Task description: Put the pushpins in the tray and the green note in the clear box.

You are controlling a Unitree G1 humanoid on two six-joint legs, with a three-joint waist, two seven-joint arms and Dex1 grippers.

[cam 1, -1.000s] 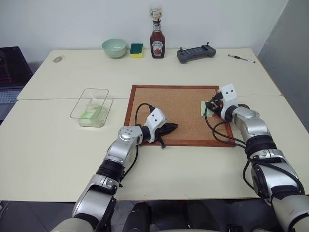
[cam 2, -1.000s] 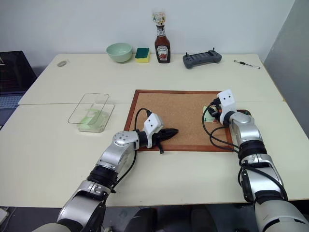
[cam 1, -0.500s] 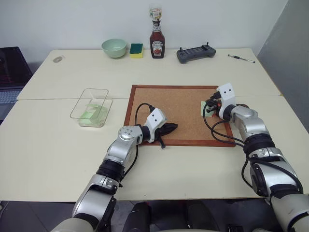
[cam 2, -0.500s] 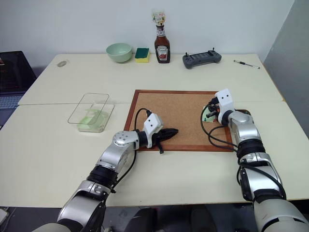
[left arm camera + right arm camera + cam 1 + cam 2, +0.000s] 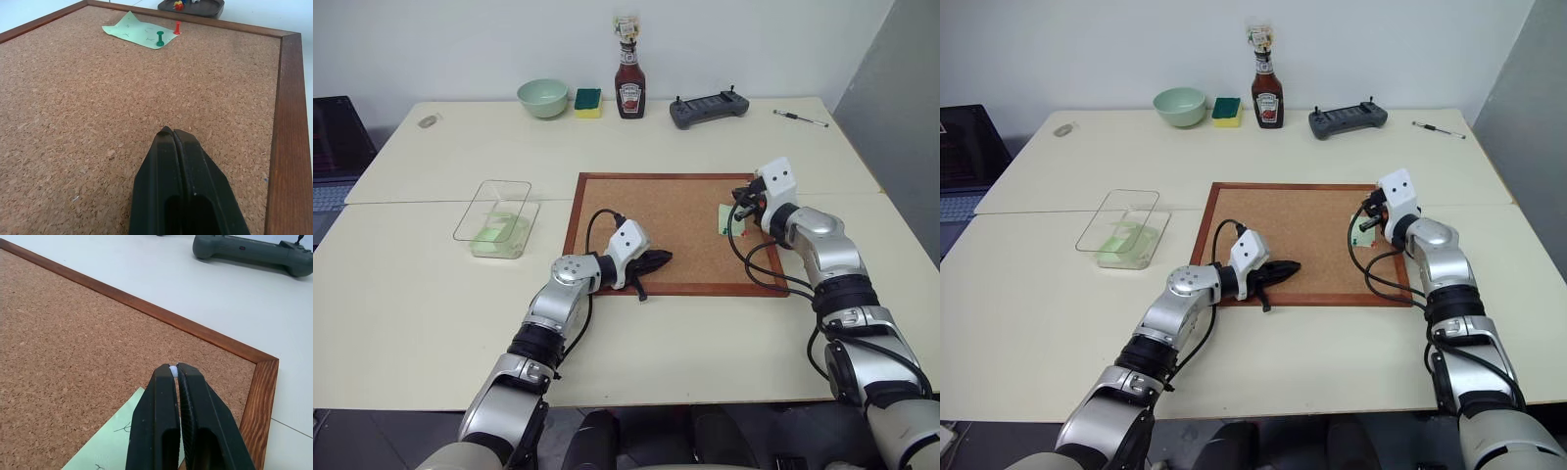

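The green note (image 5: 139,33) lies on the cork board (image 5: 656,211) near its right edge, held down by a green pushpin (image 5: 160,38) and a red pushpin (image 5: 177,27). Just past the board's frame sits the dark tray (image 5: 208,8) with a few pins in it. My right gripper (image 5: 173,372) hovers just over the note (image 5: 725,217), shut, with a small white thing pinched at its tips. At the board's front edge my left gripper (image 5: 661,259) rests shut and empty. The clear box (image 5: 496,217), on the table to the left, holds pale green paper.
Along the table's far edge stand a pale green bowl (image 5: 542,98), a sponge (image 5: 588,101), a ketchup bottle (image 5: 628,83), a grey controller (image 5: 708,108) and a pen (image 5: 801,118). A laptop (image 5: 333,137) sits at the far left.
My right gripper has closed at the note's edge and lifted a little off the board. The left arm has stayed still.
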